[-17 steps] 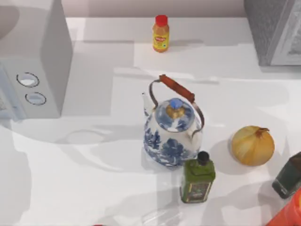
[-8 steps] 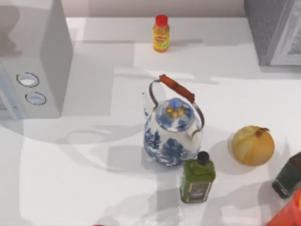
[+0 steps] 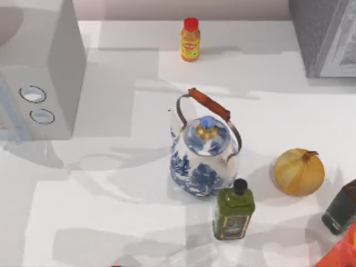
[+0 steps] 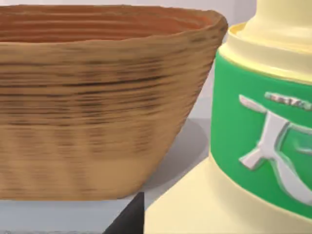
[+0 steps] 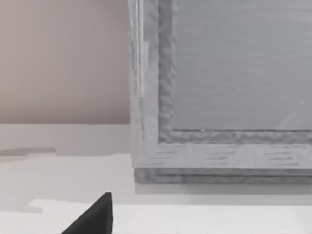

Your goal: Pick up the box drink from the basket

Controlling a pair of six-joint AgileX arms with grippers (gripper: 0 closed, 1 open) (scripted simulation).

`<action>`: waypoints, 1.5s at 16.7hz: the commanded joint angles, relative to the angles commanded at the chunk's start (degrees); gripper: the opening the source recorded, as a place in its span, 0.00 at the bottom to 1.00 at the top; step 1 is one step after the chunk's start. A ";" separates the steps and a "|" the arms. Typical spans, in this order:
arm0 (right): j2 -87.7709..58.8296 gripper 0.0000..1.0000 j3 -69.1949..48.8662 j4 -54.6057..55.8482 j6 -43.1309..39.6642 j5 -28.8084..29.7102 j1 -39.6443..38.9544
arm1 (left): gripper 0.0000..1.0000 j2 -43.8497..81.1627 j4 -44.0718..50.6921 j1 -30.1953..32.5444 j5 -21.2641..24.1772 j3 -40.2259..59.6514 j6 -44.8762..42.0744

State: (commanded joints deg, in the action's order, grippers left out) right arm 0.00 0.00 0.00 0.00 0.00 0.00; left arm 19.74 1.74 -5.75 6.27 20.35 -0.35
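Note:
The box drink sits very close in the left wrist view: pale yellow body, green neck band with white lettering. It is outside the woven brown basket, just beside the basket's wall. My left gripper is shut on the box drink, and one dark finger shows low beside the drink's body. My right gripper shows as a dark tip low in the right wrist view, facing a grey appliance.
In the top view a blue-and-white teapot stands mid-table with a dark green bottle in front of it. An onion lies to the right and a small orange bottle at the back. Grey appliances stand at both back corners.
Shadows on the table in the top view have shifted. The teapot, the bottles and the onion have not moved.

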 joint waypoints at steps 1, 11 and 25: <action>0.00 1.00 0.00 0.00 0.00 0.00 0.00 | 0.00 -4.24 -0.30 1.03 -1.11 -4.48 0.08; 0.00 1.00 0.00 0.00 0.00 0.00 0.00 | 0.00 -19.74 -1.74 5.75 -6.27 -20.36 0.35; 0.00 1.00 0.00 0.00 0.00 0.00 0.00 | 0.00 18.97 -34.90 35.52 -43.51 -11.41 -2.62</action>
State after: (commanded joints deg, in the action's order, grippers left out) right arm 0.00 0.00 0.00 0.00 0.00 0.00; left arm 38.71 -33.16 29.78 -37.24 8.95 -2.97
